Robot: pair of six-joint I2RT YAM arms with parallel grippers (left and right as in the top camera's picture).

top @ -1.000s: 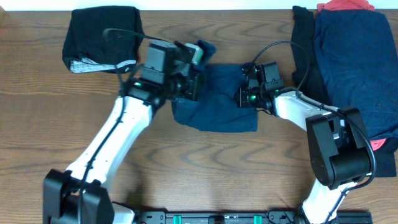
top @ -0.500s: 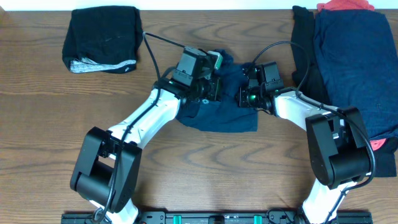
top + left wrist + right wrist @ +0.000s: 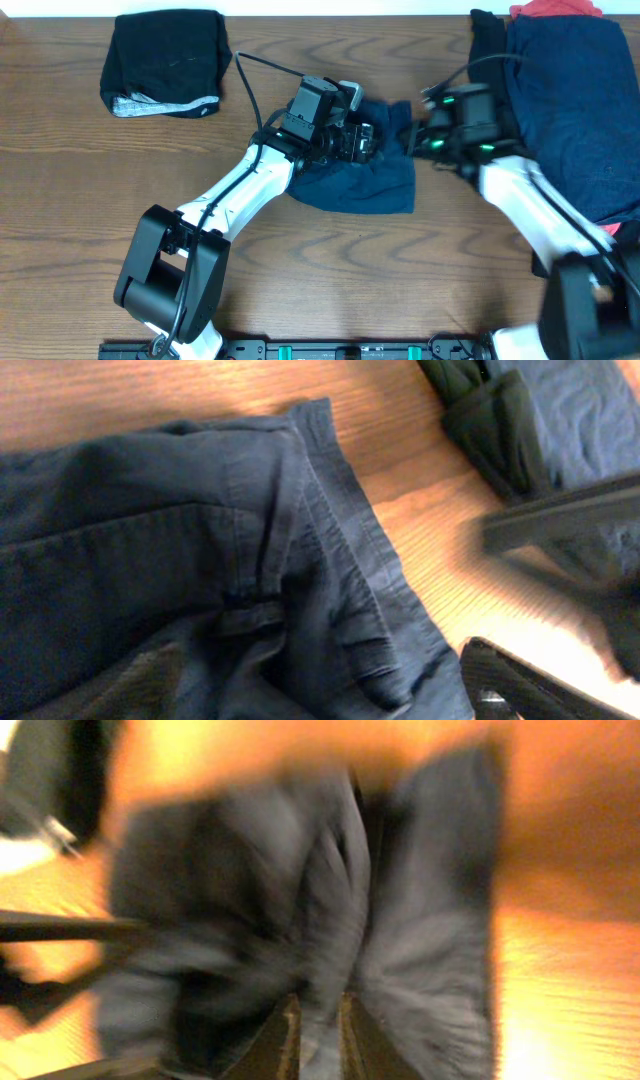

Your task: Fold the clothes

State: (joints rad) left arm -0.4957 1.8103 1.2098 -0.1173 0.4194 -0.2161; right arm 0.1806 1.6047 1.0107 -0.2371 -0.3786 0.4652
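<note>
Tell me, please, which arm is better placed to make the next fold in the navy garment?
Left, probably: the right fingers are raised clear of the navy garment, while the left fingers stand open over it, holding nothing.

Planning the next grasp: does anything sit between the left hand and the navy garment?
Nothing visible does. The left hand is open right over the navy garment, with only bare fabric below; the right hand is at the garment's right edge, to the side.
</note>
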